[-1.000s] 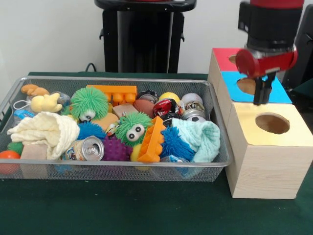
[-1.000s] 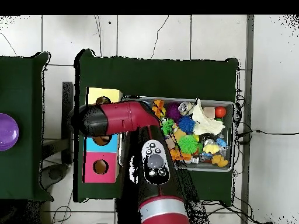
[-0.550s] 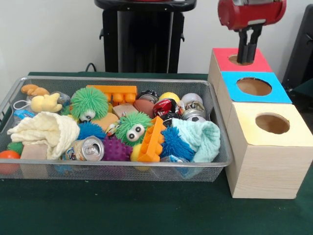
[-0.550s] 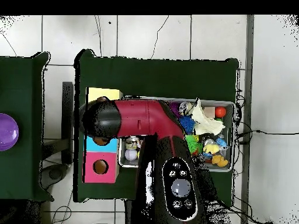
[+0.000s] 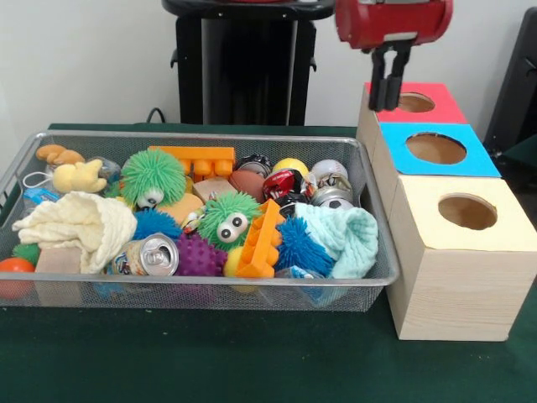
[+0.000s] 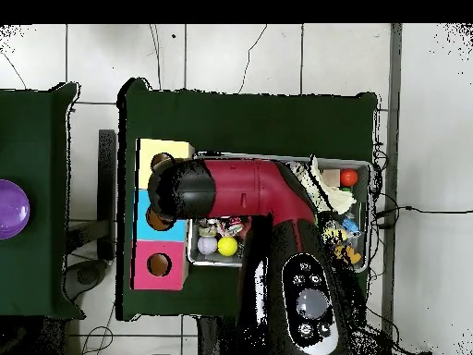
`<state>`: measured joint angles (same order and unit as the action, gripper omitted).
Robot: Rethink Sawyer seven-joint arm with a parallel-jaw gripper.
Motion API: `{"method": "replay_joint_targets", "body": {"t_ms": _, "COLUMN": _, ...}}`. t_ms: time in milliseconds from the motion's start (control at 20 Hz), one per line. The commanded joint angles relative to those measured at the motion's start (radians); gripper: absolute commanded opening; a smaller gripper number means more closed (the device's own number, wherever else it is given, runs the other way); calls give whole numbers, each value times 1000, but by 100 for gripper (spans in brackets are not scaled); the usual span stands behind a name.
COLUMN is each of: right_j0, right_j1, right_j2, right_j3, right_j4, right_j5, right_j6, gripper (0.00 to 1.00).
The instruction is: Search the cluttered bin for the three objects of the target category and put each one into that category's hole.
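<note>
A wire mesh bin [image 5: 369, 277] holds mixed clutter: two green fuzzy balls [image 5: 153, 176], orange toy bricks [image 5: 260, 239], a drinks can [image 5: 151, 254], a purple spiky ball [image 5: 200, 256], a yellow ball [image 5: 290, 166] and a crushed red can [image 5: 283, 182]. To the right stand three wooden boxes with a red hole [image 5: 417, 102], a blue hole [image 5: 435, 149] and a yellow hole [image 5: 467, 211]. My gripper [image 5: 384, 105] hangs high over the left edge of the yellow and blue boxes, beside the bin's right rim. It is shut with nothing in it. In the overhead view the arm [image 6: 249, 189] hides it.
A mint cloth [image 5: 344, 239] and a cream cloth [image 5: 80, 222] cover parts of the bin. A blue fuzzy ball [image 5: 302, 246] lies against the mint cloth. A purple bowl [image 6: 11, 208] rests on the side table. The black pedestal [image 5: 243, 63] rises behind the bin.
The gripper has risen from over the blue and yellow boxes and swung left to their left edge. Nothing in the bin has moved.
</note>
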<state>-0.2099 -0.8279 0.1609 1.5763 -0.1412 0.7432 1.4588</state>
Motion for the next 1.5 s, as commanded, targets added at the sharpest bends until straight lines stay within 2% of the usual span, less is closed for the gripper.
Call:
{"method": "replay_joint_targets", "body": {"t_ms": 50, "right_j0": -60, "right_j1": 79, "right_j2": 47, "right_j3": 127, "right_j4": -145, "right_j5": -92, "right_j6": -88, "gripper": 0}}
{"method": "replay_joint_targets", "body": {"t_ms": 700, "right_j0": -138, "right_j1": 84, "right_j2": 112, "right_j3": 172, "right_j4": -225, "right_j5": -118, "right_j6": -105, "gripper": 0}}
{"method": "replay_joint_targets", "body": {"t_ms": 750, "right_j0": -143, "right_j1": 84, "right_j2": 121, "right_j3": 175, "right_j4": -232, "right_j5": -117, "right_j6": -90, "gripper": 100}}
{"method": "replay_joint_targets", "body": {"t_ms": 900, "right_j0": -149, "right_j1": 86, "right_j2": 108, "right_j3": 206, "right_j4": -174, "right_j5": -172, "right_j6": 27, "gripper": 100}}
{"method": "replay_joint_targets", "body": {"t_ms": 950, "right_j0": -154, "right_j1": 91, "right_j2": 120, "right_j3": 202, "right_j4": -185, "right_j5": -187, "right_j6": 13, "gripper": 100}}
{"method": "replay_joint_targets", "body": {"t_ms": 1000, "right_j0": -155, "right_j1": 104, "right_j2": 141, "right_j3": 183, "right_j4": -219, "right_j5": -170, "right_j6": -54, "gripper": 100}}
{"method": "replay_joint_targets", "body": {"t_ms": 1150, "right_j0": -154, "right_j1": 127, "right_j2": 140, "right_j3": 181, "right_j4": -241, "right_j5": -223, "right_j6": -36, "gripper": 100}}
{"method": "replay_joint_targets", "body": {"t_ms": 1300, "right_j0": -159, "right_j1": 171, "right_j2": 171, "right_j3": 161, "right_j4": -281, "right_j5": -300, "right_j6": -69, "gripper": 100}}
{"method": "replay_joint_targets", "body": {"t_ms": 1500, "right_j0": -163, "right_j1": 194, "right_j2": 203, "right_j3": 154, "right_j4": -328, "right_j5": -330, "right_j6": -107, "gripper": 100}}
